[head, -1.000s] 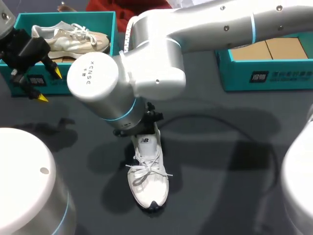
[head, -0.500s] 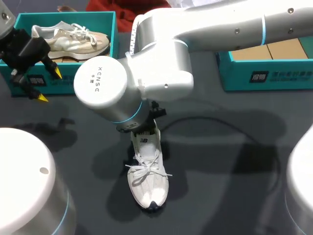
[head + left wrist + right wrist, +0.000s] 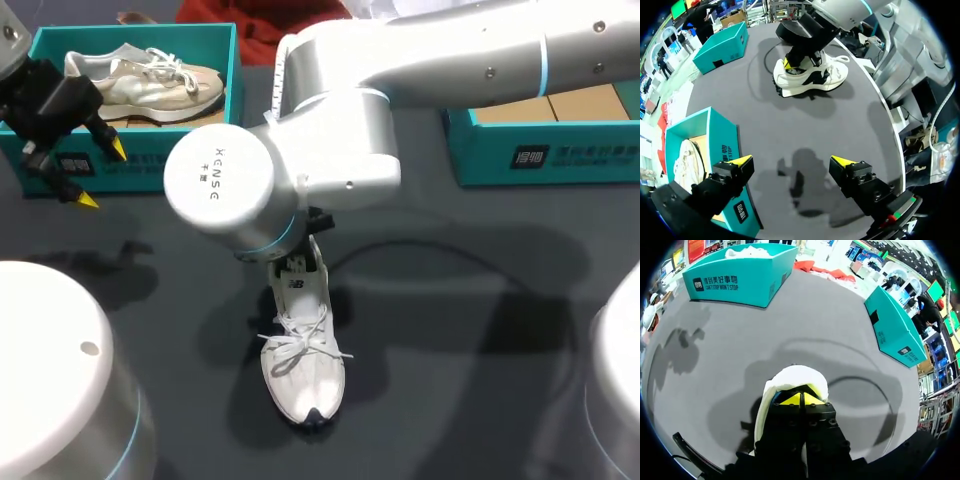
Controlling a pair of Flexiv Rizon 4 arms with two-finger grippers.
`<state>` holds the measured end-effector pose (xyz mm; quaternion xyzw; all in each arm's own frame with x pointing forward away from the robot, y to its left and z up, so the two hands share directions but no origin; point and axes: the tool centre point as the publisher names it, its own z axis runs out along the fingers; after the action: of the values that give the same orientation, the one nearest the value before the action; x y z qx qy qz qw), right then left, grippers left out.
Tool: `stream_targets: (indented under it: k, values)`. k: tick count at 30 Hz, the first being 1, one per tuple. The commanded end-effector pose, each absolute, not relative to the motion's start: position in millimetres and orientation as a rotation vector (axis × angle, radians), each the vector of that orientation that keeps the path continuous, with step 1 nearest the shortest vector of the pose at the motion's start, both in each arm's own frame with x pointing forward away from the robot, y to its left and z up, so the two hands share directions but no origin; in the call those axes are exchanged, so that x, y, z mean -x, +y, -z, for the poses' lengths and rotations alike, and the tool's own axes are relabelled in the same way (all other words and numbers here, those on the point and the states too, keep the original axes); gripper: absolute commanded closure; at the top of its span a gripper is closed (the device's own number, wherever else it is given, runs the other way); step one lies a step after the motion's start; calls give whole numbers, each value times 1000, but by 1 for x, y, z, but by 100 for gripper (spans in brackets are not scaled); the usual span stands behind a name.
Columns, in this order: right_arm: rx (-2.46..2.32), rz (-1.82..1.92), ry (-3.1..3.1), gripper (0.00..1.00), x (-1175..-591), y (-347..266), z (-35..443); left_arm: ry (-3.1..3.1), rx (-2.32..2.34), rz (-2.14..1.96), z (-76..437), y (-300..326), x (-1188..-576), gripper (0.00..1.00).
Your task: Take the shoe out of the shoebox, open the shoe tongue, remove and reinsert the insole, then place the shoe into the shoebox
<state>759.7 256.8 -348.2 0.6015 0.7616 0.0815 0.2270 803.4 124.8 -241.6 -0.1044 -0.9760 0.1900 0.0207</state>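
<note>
Our white shoe (image 3: pixel 303 365) stands upright on the dark table (image 3: pixel 480 330), toe toward us, well apart from the teal shoebox (image 3: pixel 215 60) at the far left. Our right gripper (image 3: pixel 800 399) sits at the shoe's opening with its 2 yellow tips pressed together (whether they pinch anything, we cannot tell). Our left gripper (image 3: pixel 100 175) hovers just beside the shoebox, fingers spread wide. Inside lies 1 beige shoe (image 3: pixel 150 80).

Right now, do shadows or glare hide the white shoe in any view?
Head view: no glare; arm shadows beside the white shoe, right arm covers its heel. Left wrist view: left pincer casts a shadow short of the shoe. Right wrist view: right pincer blocks most of it.
</note>
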Motion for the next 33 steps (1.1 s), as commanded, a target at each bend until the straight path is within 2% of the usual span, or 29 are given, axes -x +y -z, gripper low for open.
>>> stream_targets:
  k: [1,8,20,33]
  values:
    - [-1881,-280,1956,100,-761,256,368,-3026,324,-585,241,125,-804,0]
    - [-1920,-251,1980,100,-755,254,382,-3026,324,-585,241,125,-804,0]
    - [-1765,-281,1907,100,-754,258,349,-3026,324,-585,241,125,-804,0]
    - [-1755,-264,1975,100,-766,253,386,-3026,324,-585,241,125,-804,0]
